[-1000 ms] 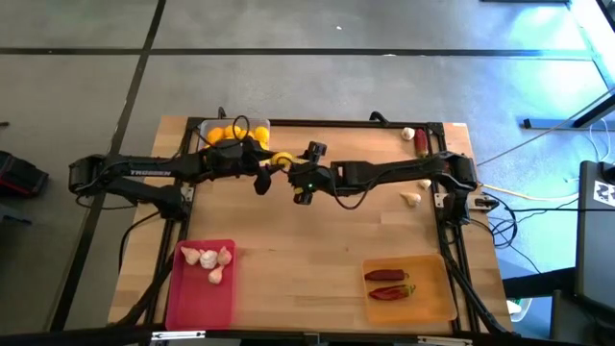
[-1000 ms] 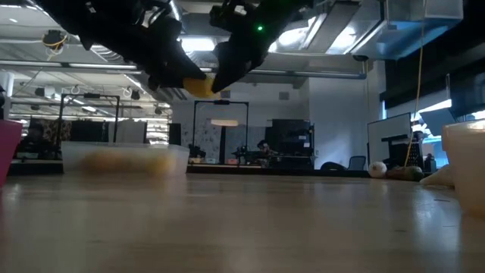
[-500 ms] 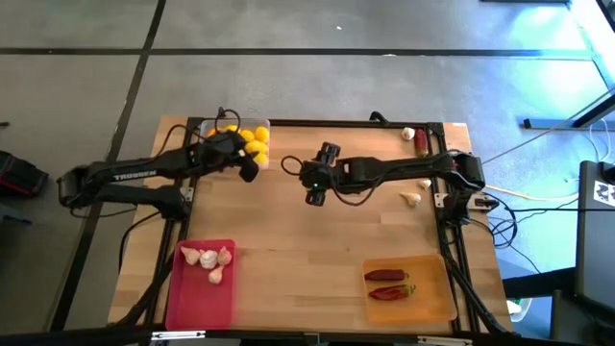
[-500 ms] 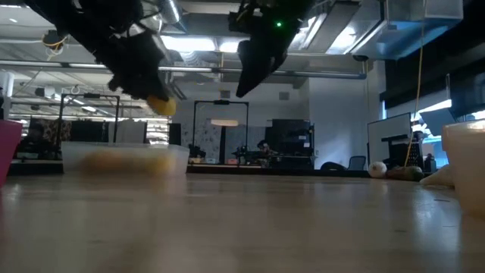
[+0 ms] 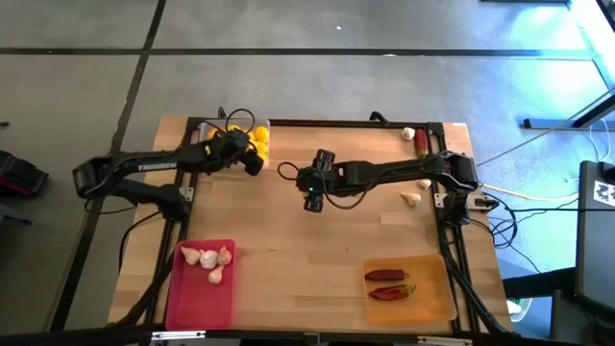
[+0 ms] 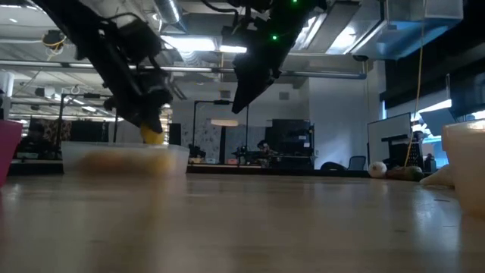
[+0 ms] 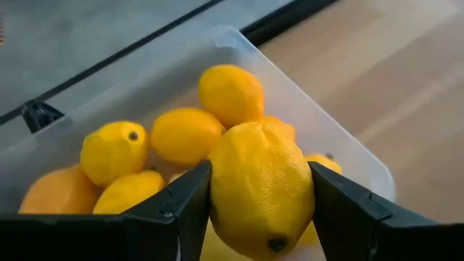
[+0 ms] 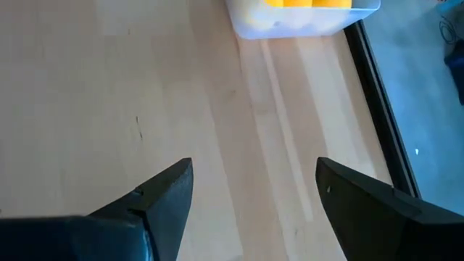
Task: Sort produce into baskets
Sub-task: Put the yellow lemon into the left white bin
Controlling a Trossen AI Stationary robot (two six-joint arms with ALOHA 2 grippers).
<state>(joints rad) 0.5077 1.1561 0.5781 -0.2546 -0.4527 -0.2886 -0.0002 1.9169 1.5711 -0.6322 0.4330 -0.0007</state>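
My left gripper [image 5: 250, 154] is shut on a yellow lemon [image 7: 261, 185] right above the clear tray [image 5: 219, 128] at the table's far left, which holds several yellow and orange lemons [image 7: 174, 134]. In the low view the held lemon [image 6: 151, 135] hangs at the height of the tray's rim [image 6: 125, 148]. My right gripper [image 5: 309, 195] is open and empty, up in the air over the table's middle; it also shows in the low view [image 6: 241, 95] and in its own wrist view [image 8: 254, 196]. My left gripper pinches the lemon's two long sides [image 7: 217, 196] between its two fingers [image 7: 181, 210]. The fingers slant down from the table's left side. The lemon is lifted clear, just above the lemons in the clear tray, with one pointed end [image 7: 274, 245] toward the wrist.
A pink-red tray [image 5: 197, 298] with a few garlic bulbs [image 5: 209, 259] stands near left. An orange tray [image 5: 432, 298] with two red chilies [image 5: 389, 284] stands near right. Loose garlic [image 5: 411, 199] and a chili [image 5: 421, 142] lie at the far right.
A second ago both grippers stood together at the lemon over the table's middle. My left gripper has carried the lemon toward the far left, over the clear tray, and has gone down with it. My right gripper has drawn back toward the right.
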